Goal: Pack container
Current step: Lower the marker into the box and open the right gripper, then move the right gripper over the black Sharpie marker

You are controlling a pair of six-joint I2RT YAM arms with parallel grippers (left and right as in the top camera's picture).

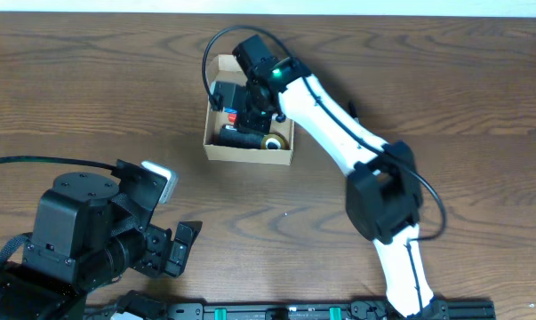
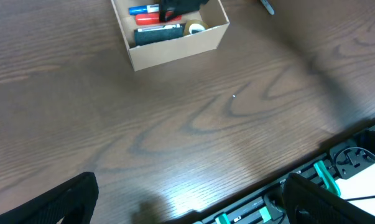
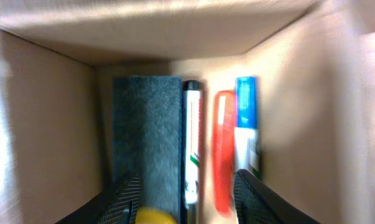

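Note:
The container (image 1: pixel 250 153) is a small tan cardboard box on the table's far middle; it also shows in the left wrist view (image 2: pixel 175 53). My right gripper (image 1: pixel 254 111) reaches down into it. Seen from the right wrist, that gripper (image 3: pixel 187 186) stands open above the box floor, between the cardboard walls (image 3: pixel 44 130). Below it lie a grey eraser block (image 3: pixel 147 137), a black-and-white marker (image 3: pixel 192 143), a red marker (image 3: pixel 223 149) and a blue marker (image 3: pixel 245 118), side by side. Neither finger touches them. My left gripper (image 1: pixel 174 244) hovers open near the table's front left, holding nothing (image 2: pixel 187 199).
A yellowish tape roll (image 1: pixel 272 140) sits in the box's near right corner. A black rail with green clips (image 2: pixel 336 174) runs along the table's front edge. Bare wood lies between the box and my left gripper.

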